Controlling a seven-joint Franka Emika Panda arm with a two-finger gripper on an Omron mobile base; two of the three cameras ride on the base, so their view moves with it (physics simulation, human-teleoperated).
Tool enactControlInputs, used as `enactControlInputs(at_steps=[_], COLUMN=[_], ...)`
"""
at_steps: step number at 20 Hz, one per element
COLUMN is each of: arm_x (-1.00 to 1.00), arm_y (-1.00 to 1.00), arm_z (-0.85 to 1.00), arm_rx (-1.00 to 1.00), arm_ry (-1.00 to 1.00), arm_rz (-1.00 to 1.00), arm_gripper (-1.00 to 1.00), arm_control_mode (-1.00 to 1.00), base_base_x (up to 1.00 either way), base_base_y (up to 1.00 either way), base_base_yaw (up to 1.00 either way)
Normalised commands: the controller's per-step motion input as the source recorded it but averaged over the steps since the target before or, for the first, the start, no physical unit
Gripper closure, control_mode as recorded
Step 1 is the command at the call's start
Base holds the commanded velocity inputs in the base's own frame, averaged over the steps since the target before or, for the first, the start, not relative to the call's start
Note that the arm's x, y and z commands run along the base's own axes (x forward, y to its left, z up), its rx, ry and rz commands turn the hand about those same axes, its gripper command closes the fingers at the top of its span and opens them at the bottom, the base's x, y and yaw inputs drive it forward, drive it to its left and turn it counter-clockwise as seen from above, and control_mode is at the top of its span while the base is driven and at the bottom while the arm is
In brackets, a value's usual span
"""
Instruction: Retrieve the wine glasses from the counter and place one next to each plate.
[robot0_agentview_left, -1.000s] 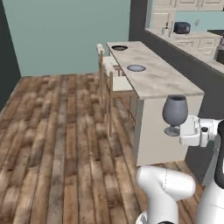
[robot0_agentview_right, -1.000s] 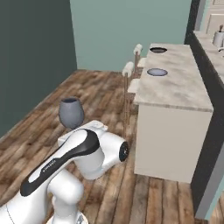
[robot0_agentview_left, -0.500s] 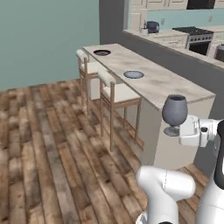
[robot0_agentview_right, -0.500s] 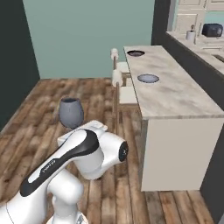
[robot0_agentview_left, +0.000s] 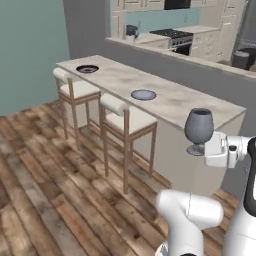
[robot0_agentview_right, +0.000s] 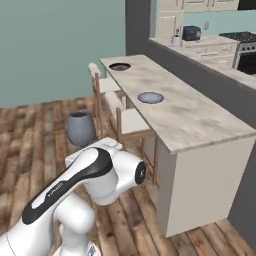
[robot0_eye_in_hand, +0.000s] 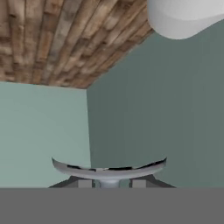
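A smoky grey wine glass (robot0_agentview_left: 199, 127) stands upright in the air, with my gripper (robot0_agentview_left: 201, 149) shut on its stem beside the near end of the island top (robot0_agentview_left: 205, 108). From the other side the glass's bowl (robot0_agentview_right: 81, 128) rises just behind my arm. In the hand view the glass's round foot (robot0_eye_in_hand: 109, 170) lies across my fingertips (robot0_eye_in_hand: 84, 183). Two plates rest on the island: a near greyish plate (robot0_agentview_left: 143, 94) (robot0_agentview_right: 150, 97) and a far dark plate (robot0_agentview_left: 87, 69) (robot0_agentview_right: 120, 66). The counter (robot0_agentview_left: 150, 38) (robot0_agentview_right: 212, 40) runs along the back.
Two wooden stools with cream seats (robot0_agentview_left: 127, 119) (robot0_agentview_left: 79, 90) stand along the island's left side. A dark rounded appliance (robot0_agentview_left: 131, 31) sits on the back counter, beside a stove (robot0_agentview_left: 172, 34). Open plank floor (robot0_agentview_left: 45, 175) spreads to the left.
The whole scene has shifted in both base views as the base drives and turns: the island now lies closer and more side-on. The wine glass stays held in the same place against the arm.
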Motion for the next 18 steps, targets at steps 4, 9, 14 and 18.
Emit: enactControlInputs(at_steps=[4, 9, 14, 18], arm_x=[0.00, 0.00, 0.00, 0.00], arm_y=[0.00, 0.00, 0.00, 0.00], arm_z=[0.00, 0.00, 0.00, 0.00], arm_rx=[0.00, 0.00, 0.00, 0.00], arm_ry=[0.00, 0.00, 0.00, 0.00], arm_rz=[0.00, 0.00, 0.00, 0.00], arm_gripper=[1.00, 1.00, 1.00, 1.00], arm_control_mode=[1.00, 1.00, 1.00, 1.00], base_base_x=[1.00, 0.95, 0.51, 0.49], base_base_y=[1.00, 1.00, 1.00, 1.00], base_base_yaw=[-0.52, -0.53, -0.51, -0.51])
